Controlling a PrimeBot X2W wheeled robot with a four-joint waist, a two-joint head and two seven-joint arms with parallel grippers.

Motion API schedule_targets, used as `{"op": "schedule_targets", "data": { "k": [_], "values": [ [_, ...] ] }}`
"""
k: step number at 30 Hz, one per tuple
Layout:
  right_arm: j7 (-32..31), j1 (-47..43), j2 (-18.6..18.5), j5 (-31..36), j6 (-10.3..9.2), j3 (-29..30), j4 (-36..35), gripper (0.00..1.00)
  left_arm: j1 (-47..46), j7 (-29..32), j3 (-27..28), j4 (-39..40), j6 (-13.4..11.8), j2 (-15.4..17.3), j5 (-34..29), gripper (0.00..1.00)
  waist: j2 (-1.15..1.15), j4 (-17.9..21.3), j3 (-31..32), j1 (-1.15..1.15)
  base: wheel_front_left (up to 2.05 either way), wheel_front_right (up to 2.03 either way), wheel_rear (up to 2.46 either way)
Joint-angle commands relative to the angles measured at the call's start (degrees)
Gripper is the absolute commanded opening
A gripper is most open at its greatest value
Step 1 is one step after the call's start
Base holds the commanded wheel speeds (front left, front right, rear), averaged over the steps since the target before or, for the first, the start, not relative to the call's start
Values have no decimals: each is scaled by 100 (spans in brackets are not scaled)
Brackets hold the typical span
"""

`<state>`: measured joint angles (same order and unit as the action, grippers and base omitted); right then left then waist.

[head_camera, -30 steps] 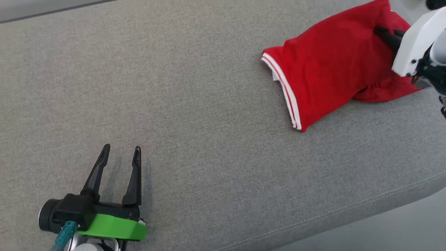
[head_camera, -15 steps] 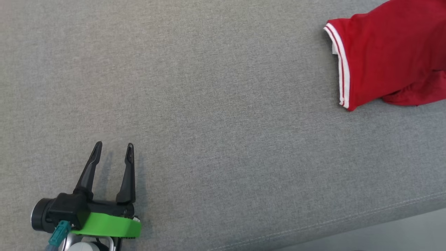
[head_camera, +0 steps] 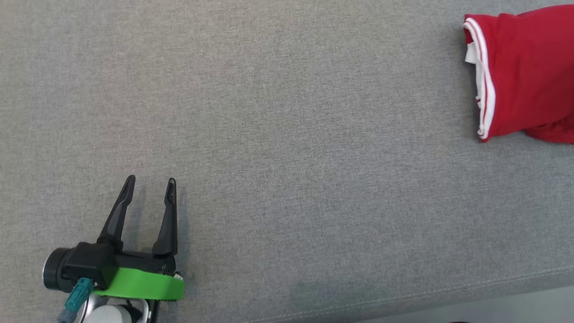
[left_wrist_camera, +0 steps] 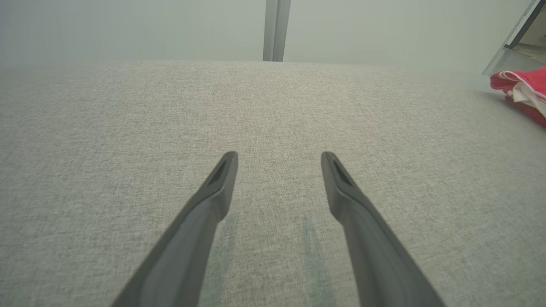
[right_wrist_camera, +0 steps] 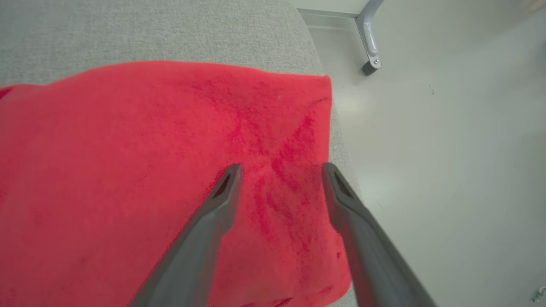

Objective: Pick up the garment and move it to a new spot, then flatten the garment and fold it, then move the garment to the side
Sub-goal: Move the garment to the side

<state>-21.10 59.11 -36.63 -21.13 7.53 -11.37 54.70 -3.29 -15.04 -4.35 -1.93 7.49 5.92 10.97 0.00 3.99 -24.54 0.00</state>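
The garment [head_camera: 524,76], bright red with a white-striped hem, lies folded at the far right of the grey cushion [head_camera: 287,134]. The left wrist view catches its edge [left_wrist_camera: 522,87] at the far right. My left gripper [head_camera: 150,184] is open at the lower left, resting just above bare cushion [left_wrist_camera: 273,111], far from the garment. In the right wrist view my right gripper [right_wrist_camera: 281,170] is open above the red cloth [right_wrist_camera: 149,170], close to the garment's corner at the cushion's end. Nothing sits between its fingers.
The cushion's front seam [head_camera: 448,291] runs along the bottom right, with pale floor [head_camera: 493,309] beyond it. In the right wrist view the cushion ends beside the garment, and pale floor [right_wrist_camera: 448,170] with a metal furniture leg [right_wrist_camera: 369,38] lies past it.
The head camera has swung left, so the garment sits further right in the picture. The right gripper, which was shut on the garment a second ago, has left the head view and now stands open.
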Motion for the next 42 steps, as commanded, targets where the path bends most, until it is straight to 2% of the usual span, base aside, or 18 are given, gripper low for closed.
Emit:
{"op": "schedule_targets", "data": {
  "k": [1,5,9,12,15,18,21,24,27,31,38,42],
  "values": [
    [381,12,-20,186,-11,79,8,100,-70,-15,25,8,-1,-11,-21,100,0,-15,-12,0,0,0,0],
    [1270,-215,457,387,-5,-39,-134,100,26,-15,114,-11,-1,-46,-22,100,0,23,129,0,0,0,0],
    [2046,-460,532,265,-11,-207,-596,100,133,-15,190,18,-1,-133,35,100,0,58,383,0,0,0,0],
    [2397,-685,614,160,-9,-320,-904,100,191,-15,210,-6,-1,-172,57,100,0,59,536,0,0,0,0],
    [2907,-1027,526,25,-10,-226,-1401,100,265,-15,212,-87,-1,-222,80,100,0,10,825,0,0,0,0],
    [3226,-1623,496,-142,-9,-4,-1925,100,343,-15,302,-204,-31,-248,126,100,0,-102,1117,0,0,0,0],
    [3286,-2476,479,-230,-6,112,-2521,100,429,-15,354,-399,-50,-263,137,100,0,-270,1449,0,0,0,0],
    [3362,-3432,625,-151,-9,432,-3085,100,500,-16,442,-574,-101,-275,146,100,0,-416,1737,0,0,0,0],
    [3471,-4299,945,301,-9,679,-3612,100,653,-15,612,-692,-132,-279,154,100,0,-471,1941,0,0,0,0],
    [3602,-5132,1617,990,-9,894,-4117,100,752,-15,722,-835,-99,-284,93,100,0,-561,2115,0,0,0,0],
    [3629,-6304,2768,1608,-9,1095,-4508,100,852,-15,822,-1118,-49,-289,147,100,0,-782,2468,0,0,0,0],
    [3629,-6637,3139,2130,-9,1324,-4642,100,854,-15,877,-1323,-44,-293,2,100,0,-729,2491,0,0,0,0]
  ]
}}
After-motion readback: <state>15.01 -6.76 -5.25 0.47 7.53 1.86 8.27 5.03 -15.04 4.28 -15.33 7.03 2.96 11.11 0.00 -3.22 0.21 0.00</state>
